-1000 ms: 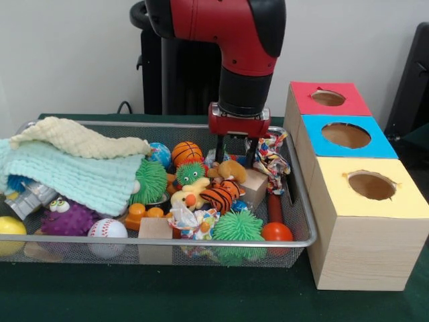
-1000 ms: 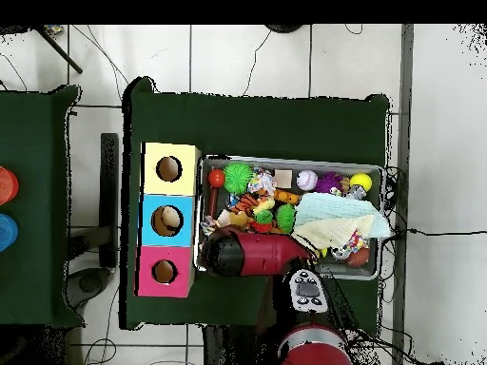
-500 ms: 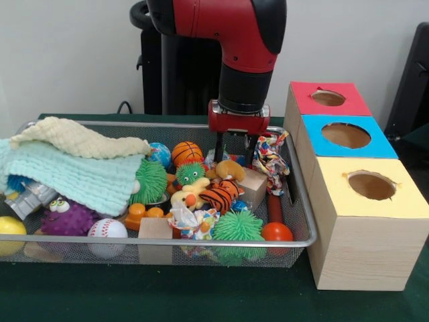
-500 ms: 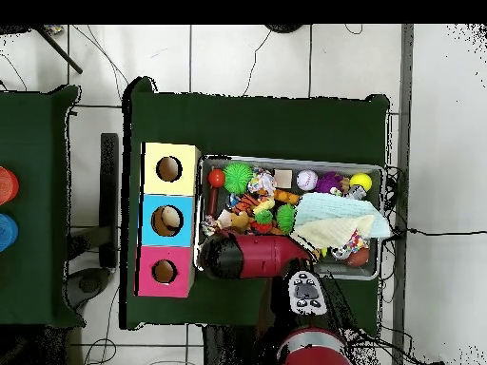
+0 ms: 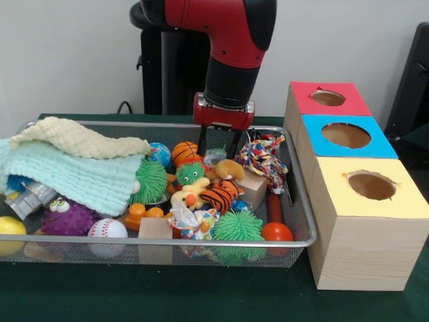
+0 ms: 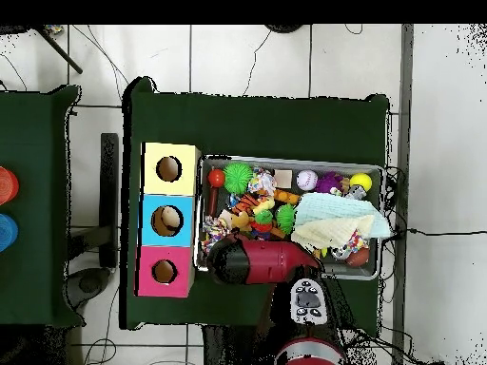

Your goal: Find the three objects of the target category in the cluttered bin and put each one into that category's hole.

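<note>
The cluttered bin (image 5: 201,242) is a silver wire mesh basket on the green table; it also shows in the overhead view (image 6: 290,160). It holds an orange basketball (image 5: 186,151), green spiky balls (image 5: 151,181), a tiger plush (image 5: 218,197), a yellow duck (image 5: 190,192), a brown plush (image 5: 232,169), a knotted rope toy (image 5: 265,158), wooden blocks (image 5: 253,185) and a baseball (image 5: 107,229). My gripper (image 5: 218,145) hangs open and empty above the back of the bin, just above the basketball and the brown plush. In the overhead view the arm (image 6: 257,261) hides the gripper.
Three wooden boxes with round holes stand to the right of the bin: red top (image 5: 328,99), blue top (image 5: 345,136), yellow top (image 5: 371,188). A mint towel (image 5: 74,176) and a cream towel (image 5: 77,139) cover the bin's left part. A purple spiky toy (image 5: 67,218) and a yellow ball (image 5: 10,226) lie at the front left.
My gripper has risen a little and moved to the left in the front view, away from the rope toy. It stays open and empty. The rope toy has shifted and spread out; the other toys have not moved.
</note>
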Controlling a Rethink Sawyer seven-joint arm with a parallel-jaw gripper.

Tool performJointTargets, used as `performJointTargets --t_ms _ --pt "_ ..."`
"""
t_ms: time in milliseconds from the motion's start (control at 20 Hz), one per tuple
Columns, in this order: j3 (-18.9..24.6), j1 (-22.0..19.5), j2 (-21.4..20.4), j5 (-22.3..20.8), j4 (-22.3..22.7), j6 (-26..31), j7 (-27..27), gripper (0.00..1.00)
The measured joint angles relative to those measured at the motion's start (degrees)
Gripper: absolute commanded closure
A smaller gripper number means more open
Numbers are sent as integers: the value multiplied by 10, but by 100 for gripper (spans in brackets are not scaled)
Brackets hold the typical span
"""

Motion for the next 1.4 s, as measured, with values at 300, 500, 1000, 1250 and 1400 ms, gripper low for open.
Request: performJointTargets --t_ms 300,500,1000,1250,1400 --pt "-24 11 0 0 0 0 0 0" --pt "-28 12 0 0 0 0 0 0" --pt "-28 6 1 0 0 0 0 0" --pt "-23 1 0 0 0 0 0 0" --pt "-15 -5 0 0 0 0 0 0"
